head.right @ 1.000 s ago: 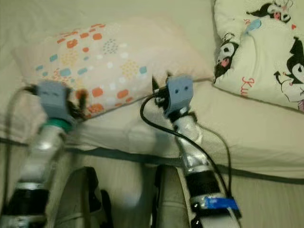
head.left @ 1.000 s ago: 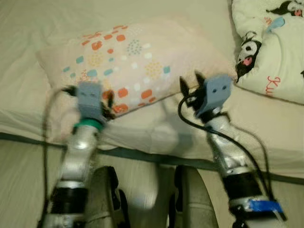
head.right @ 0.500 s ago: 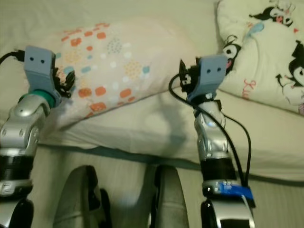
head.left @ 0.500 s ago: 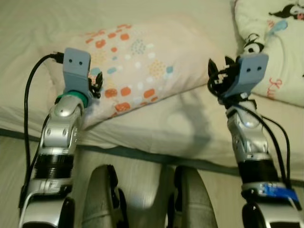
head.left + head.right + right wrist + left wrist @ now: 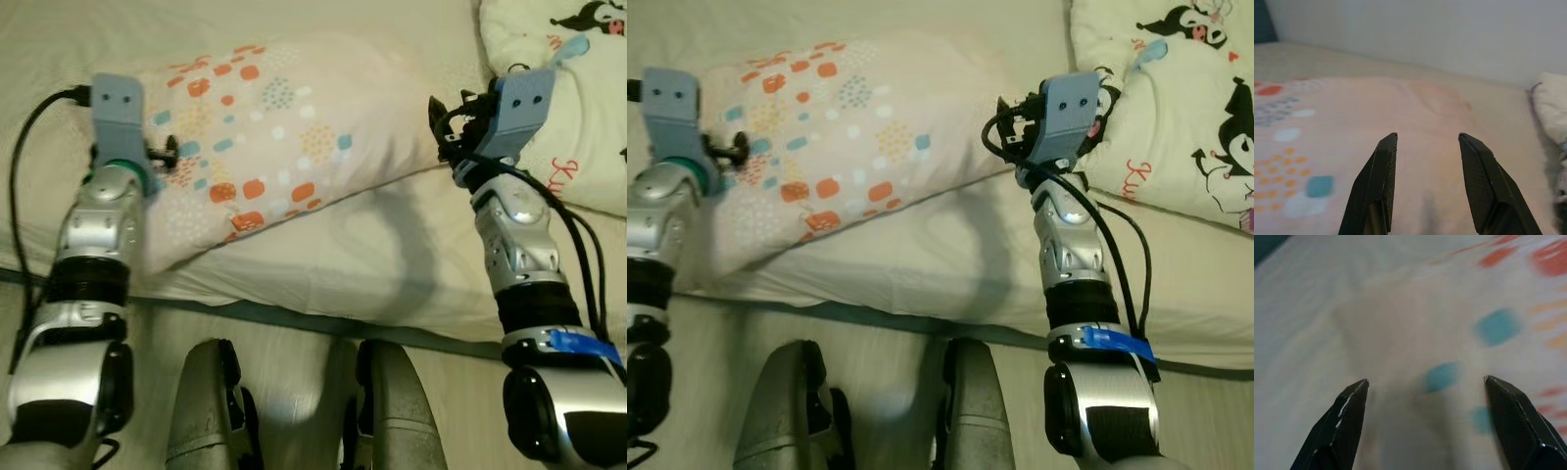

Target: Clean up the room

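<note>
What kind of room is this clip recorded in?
Most likely a bedroom. The robot stands at the edge of a bed with a pale sheet, on which lie a patterned pillow and a cartoon-print quilt. The left gripper and right gripper hover open over the pillow.

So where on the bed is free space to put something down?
Bare sheet lies in front of the pillow, toward the bed's edge. It is crowded at the far right, where the quilt meets the pillow beside the right gripper.

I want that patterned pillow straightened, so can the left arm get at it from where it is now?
Probably yes: the left gripper hangs open right at the patterned pillow, nothing between them.
</note>
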Available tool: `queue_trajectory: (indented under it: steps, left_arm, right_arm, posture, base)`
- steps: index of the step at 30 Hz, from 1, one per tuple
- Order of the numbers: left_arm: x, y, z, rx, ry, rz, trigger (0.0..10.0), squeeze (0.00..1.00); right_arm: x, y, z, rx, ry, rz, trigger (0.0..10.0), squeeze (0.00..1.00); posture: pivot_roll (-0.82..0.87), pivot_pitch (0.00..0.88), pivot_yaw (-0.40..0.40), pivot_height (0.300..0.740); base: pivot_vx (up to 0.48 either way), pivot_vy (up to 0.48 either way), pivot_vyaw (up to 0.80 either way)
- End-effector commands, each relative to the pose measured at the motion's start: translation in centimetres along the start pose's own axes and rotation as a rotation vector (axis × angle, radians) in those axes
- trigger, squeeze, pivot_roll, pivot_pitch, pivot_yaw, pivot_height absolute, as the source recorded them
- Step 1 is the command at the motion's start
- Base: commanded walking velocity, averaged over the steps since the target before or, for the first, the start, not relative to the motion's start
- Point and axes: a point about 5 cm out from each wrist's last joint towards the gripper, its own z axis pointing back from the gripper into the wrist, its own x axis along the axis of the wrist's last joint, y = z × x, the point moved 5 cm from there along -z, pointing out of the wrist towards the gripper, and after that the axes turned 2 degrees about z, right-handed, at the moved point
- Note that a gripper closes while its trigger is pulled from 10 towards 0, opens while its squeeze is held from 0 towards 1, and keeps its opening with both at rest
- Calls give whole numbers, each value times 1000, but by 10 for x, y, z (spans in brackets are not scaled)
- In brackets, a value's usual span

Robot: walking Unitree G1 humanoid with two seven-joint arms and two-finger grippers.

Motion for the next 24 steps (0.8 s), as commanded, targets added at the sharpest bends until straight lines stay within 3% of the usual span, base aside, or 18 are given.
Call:
queue_trajectory:
  steps: [1, 2, 3, 4, 5, 6, 9, 10, 11, 12, 13, 15, 19, 20, 21, 24]
  left_arm:
    - [-21, 17, 0, 46, 57, -8, 10000, 1000]
    - [-28, 26, 0, 58, 82, 4, 10000, 1000]
    - [-42, 24, 1, 12, 151, 67, 10000, 1000]
    - [-66, 9, 6, -90, 265, 150, 10000, 1000]
    - [-66, 9, 6, -90, 265, 150, 10000, 1000]
    - [-82, -4, 11, -165, 341, 210, 10000, 1000]
    - [-97, -16, 18, -231, 409, 240, 10000, 1000]
    - [-122, -37, 31, -303, 526, 399, 10000, 0]
    - [-122, -37, 31, -303, 526, 399, 10000, 0]
    - [-126, -49, 36, -353, 556, 495, 10000, 0]
    - [-126, -49, 36, -353, 556, 495, 10000, 0]
    - [-121, -63, 40, -425, 558, 631, 10000, 0]
    - [-107, -76, 41, -513, 531, 714, 10000, 0]
    - [-106, -79, 42, -535, 530, 716, 8118, 0]
    - [-104, -82, 43, -557, 533, 712, 0, 0]
    - [-102, -88, 49, -603, 544, 689, 0, 0]
  right_arm:
    - [-9, 5, 5, 18, 16, -15, 10000, 0]
    - [-12, 9, 5, 28, 18, -22, 10000, 0]
    - [-15, 14, 7, 38, 22, -33, 10000, 0]
    - [-18, 19, 9, 49, 27, -43, 10000, 0]
    - [-18, 19, 9, 49, 27, -43, 10000, 0]
    - [-20, 22, 10, 56, 29, -50, 10000, 0]
    - [-21, 25, 11, 63, 31, -55, 10000, 0]
    - [-23, 31, 14, 74, 31, -66, 10000, 0]
    - [-23, 31, 14, 74, 31, -66, 10000, 0]
    - [-24, 34, 15, 80, 31, -71, 10000, 0]
    - [-24, 34, 15, 80, 31, -71, 10000, 0]
    - [-25, 36, 17, 85, 34, -74, 10000, 0]
    - [-29, 36, 20, 87, 41, -75, 10000, 0]
    - [-30, 35, 21, 86, 43, -74, 10000, 0]
    - [-31, 35, 22, 85, 45, -73, 10000, 0]
    - [-31, 33, 23, 79, 47, -73, 10000, 0]
  posture:
    - [-13, 247, 7, 590]
    - [-12, 247, 7, 590]
    - [-9, 245, 4, 590]
    - [-6, 244, 3, 590]
    - [-6, 244, 3, 590]
    - [-6, 244, 3, 590]
    - [-6, 238, 1, 590]
    - [-15, 229, -2, 590]
    - [-15, 229, -2, 590]
    - [-15, 229, -2, 590]
    - [-15, 229, -2, 590]
    - [-21, 220, -5, 590]
    - [-22, 218, -7, 590]
    - [-21, 213, -6, 590]
    - [-21, 213, -6, 590]
    - [-21, 213, -6, 590]
  base:
    - [0, 0, 0]
    - [0, 0, 0]
    - [0, 0, 0]
    - [0, 0, 0]
    - [0, 0, 0]
    - [0, 0, 0]
    - [0, 0, 0]
    - [0, 0, 0]
    - [0, 0, 0]
    - [0, 0, 0]
    - [0, 0, 0]
    - [0, 0, 0]
    - [0, 0, 0]
    - [0, 0, 0]
    - [0, 0, 0]
    - [0, 0, 0]
